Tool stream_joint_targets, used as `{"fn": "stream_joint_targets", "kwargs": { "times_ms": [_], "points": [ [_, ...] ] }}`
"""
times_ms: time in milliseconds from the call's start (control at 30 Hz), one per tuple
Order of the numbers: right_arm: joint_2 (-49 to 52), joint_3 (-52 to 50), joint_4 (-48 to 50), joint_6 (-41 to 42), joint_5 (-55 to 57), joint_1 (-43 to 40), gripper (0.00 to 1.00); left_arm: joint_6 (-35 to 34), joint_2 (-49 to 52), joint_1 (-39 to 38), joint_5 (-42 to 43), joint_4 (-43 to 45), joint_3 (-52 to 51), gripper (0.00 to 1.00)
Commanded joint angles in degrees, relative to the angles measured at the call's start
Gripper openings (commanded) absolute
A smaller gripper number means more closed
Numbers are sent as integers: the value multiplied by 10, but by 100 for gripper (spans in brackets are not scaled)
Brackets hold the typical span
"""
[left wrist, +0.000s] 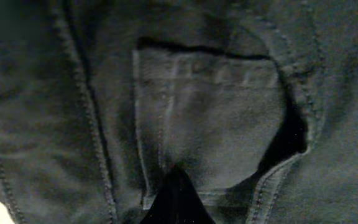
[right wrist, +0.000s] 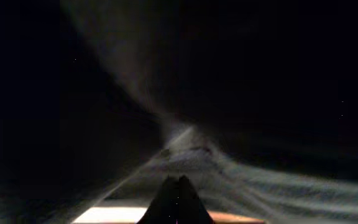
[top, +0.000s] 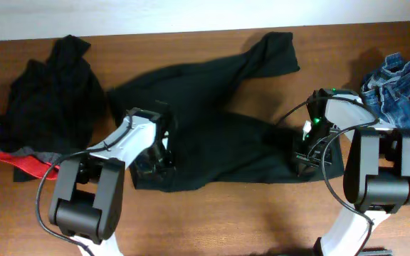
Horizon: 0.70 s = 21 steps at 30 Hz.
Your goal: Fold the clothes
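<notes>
Fig. 1. The black trousers (top: pixel 212 107) lie spread across the middle of the table (top: pixel 226 220). My left claw (top: pixel 153 158), fully closed, presses their front pocket (left wrist: pixel 210 118) at the near-left end; I cannot tell if it grips. My right claw (top: pixel 308 158), fully closed, pinches their near-right edge into a ridge. The jeans (top: pixel 404 92) lie far right, 1 black heap (top: pixel 55 92) far left.

Overhead straight down; both wrist views close on black trousers (top: pixel 219 135)
</notes>
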Motion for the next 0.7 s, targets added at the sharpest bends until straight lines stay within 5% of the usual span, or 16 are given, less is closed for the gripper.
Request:
{"fn": "stream_joint_targets", "kwargs": {
  "times_ms": [0, 200, 533, 633, 667],
  "points": [
    [-38, -7, -23, -6, -1, -4, 4, -10, 37, -23, 16, -21, -54, 1],
    [-103, -7, 2, 6, -1, -4, 4, -38, 14, -20, -49, -20, -54, 1],
    [-155, 39, 222, -52, -38, -4, 5, -43, -9, 36, -70, 70, -20, 1],
    [-155, 62, 320, -41, -38, -3, 35, -14, -59, 39, -71, 94, 10, 4],
    [-155, 63, 360, -23, -38, -3, 40, -13, -75, 39, -74, 101, 20, 18]
  ]
}}
